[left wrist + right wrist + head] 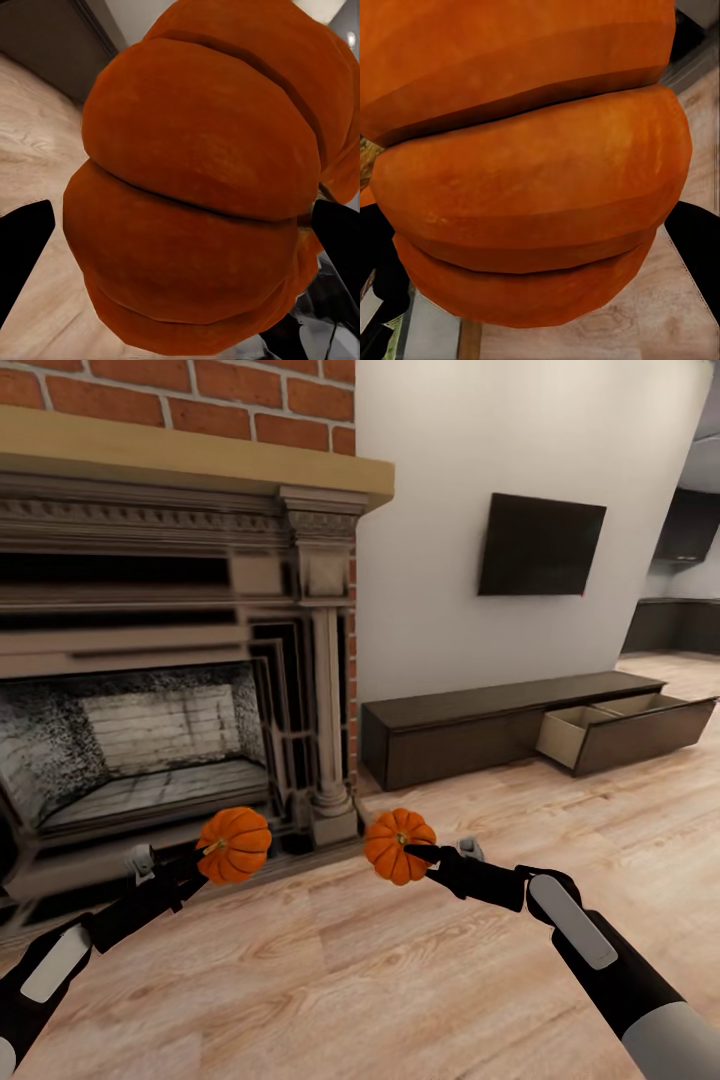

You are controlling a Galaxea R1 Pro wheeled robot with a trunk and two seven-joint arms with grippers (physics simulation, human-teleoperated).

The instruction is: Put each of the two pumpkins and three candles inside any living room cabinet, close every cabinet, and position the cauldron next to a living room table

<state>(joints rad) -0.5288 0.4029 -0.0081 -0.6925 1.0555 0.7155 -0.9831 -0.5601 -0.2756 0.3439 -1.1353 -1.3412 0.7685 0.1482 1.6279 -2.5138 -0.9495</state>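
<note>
Ahead-right of my jaws lay the cabinet (500, 725), drawer (625, 730) open; right gripper (405, 850) nearer, each clamped a pumpkin (398, 845), left gripper (215, 850) too.

Pumpkins x2 (234, 844) (398, 845); cabinet x1 (460, 735), drawers open x1; fireplace x1 (170, 660); TV x1 (541, 545).

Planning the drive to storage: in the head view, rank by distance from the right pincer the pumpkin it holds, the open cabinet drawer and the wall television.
1. The bright-orange ribbed pumpkin, held in the right pincer.
2. The open drawer of the long, low dark-brown wooden cabinet, ahead to the right.
3. The flat black television, on the white wall above the cabinet.
</note>
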